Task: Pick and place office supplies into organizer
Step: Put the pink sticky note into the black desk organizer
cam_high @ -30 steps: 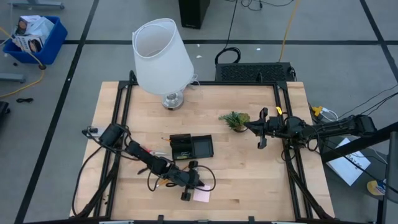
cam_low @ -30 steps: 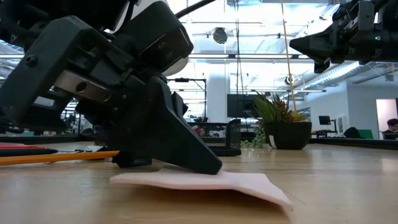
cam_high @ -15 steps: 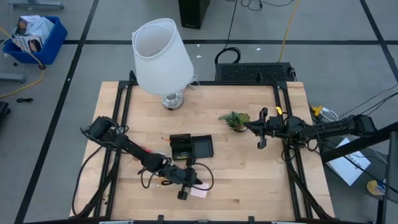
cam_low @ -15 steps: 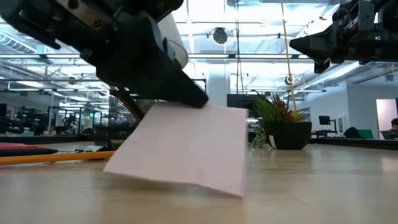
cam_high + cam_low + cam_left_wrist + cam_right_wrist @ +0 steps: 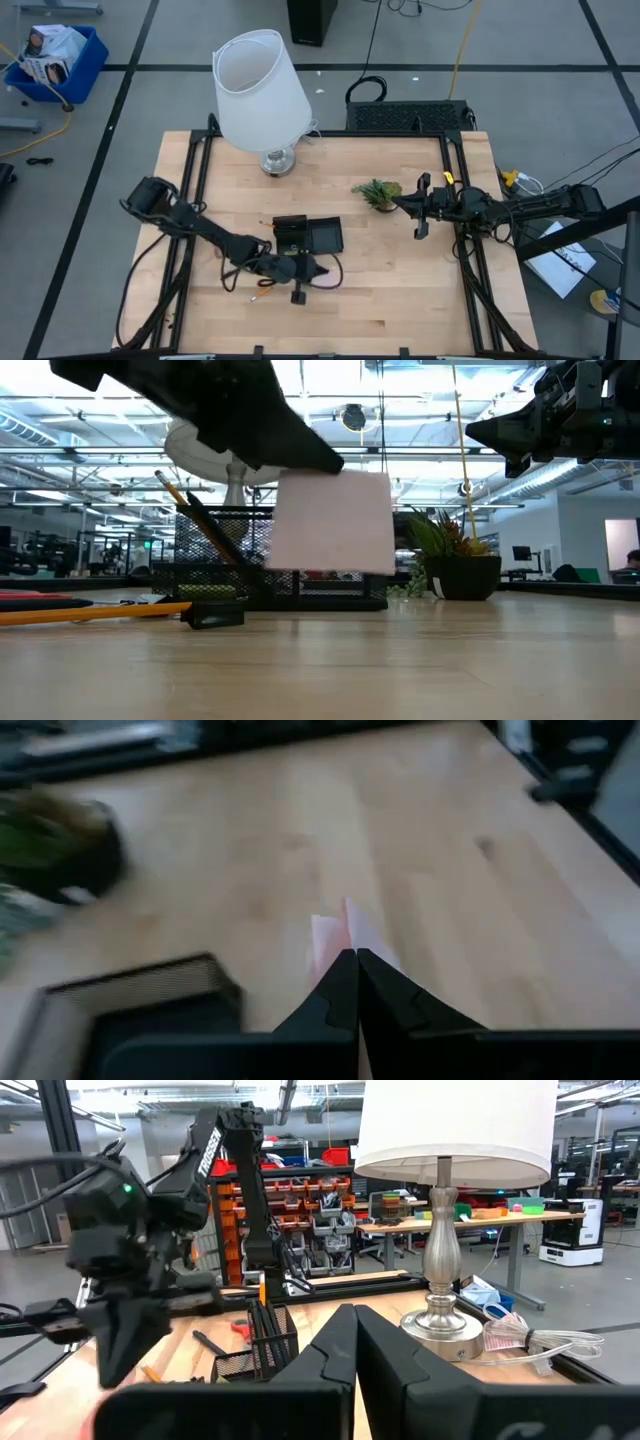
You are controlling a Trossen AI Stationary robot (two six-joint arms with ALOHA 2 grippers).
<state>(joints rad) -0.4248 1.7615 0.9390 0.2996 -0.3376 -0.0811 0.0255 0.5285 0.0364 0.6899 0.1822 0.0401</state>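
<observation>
My left gripper hangs just in front of the organizer, shut on the pink sticky-note pad. The organizer is a black mesh tray; a pencil and a black pen lean inside it. An orange pencil and a small black bit lie flat on the table to its left, with red scissors beyond them. My right gripper waits shut above the table's right side, by the plant. My left gripper pinches the pad's upper edge between its two shut fingers, which slant down from the table's left. In the wrist view the pad shows just past the fingertips. It hangs below them, roughly upright and clear of the table.
A big white lamp stands at the far left of the table. A small green plant in a dark pot sits right of the organizer. Bare wood lies along the near edge.
My left gripper has risen and drawn back toward the far edge and the organizer, staying shut on the pad. The pad lay flat on the table a second ago, then tilted up by one edge, and now hangs clear of the wood.
</observation>
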